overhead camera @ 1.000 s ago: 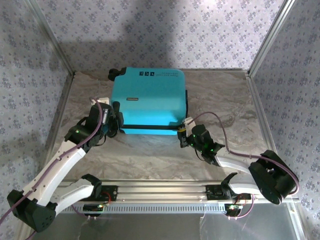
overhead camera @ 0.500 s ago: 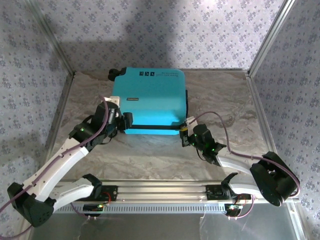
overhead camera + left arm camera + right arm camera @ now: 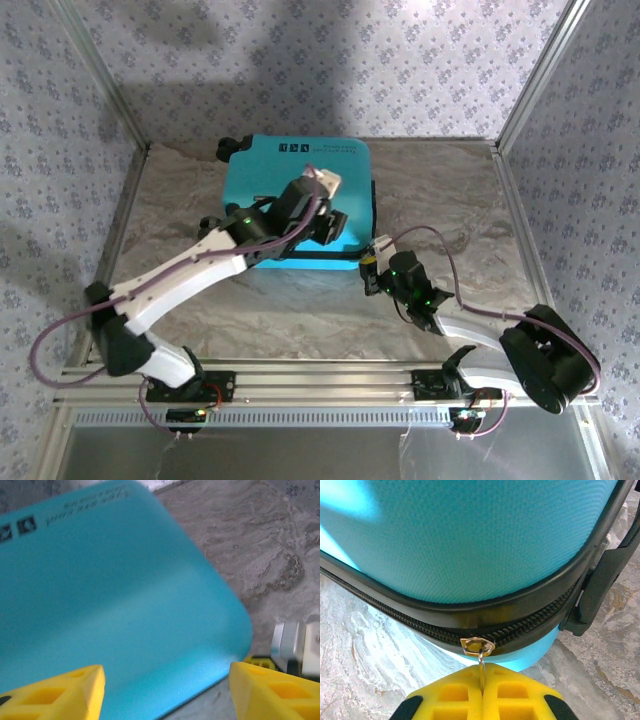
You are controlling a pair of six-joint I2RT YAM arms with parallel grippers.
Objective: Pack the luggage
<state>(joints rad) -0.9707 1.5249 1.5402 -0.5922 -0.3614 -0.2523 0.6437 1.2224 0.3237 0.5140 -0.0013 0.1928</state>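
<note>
Luggage [image 3: 270,175] lies flat and shut at 12 o'clock on table [image 3: 450,200]. R gripper [image 3: 482,690] pinches zip pull [image 3: 478,647] at its 5 o'clock corner. L gripper [image 3: 167,690] hovers spread over its top. Prob. zipping: drag pull along zip band [image 3: 395,611], low & steady. L should press down vs sliding.

Small dark logo marks [image 3: 19,528], print line [image 3: 85,506] on luggage [image 3: 115,610] lid: blurred, unreadable.
</note>
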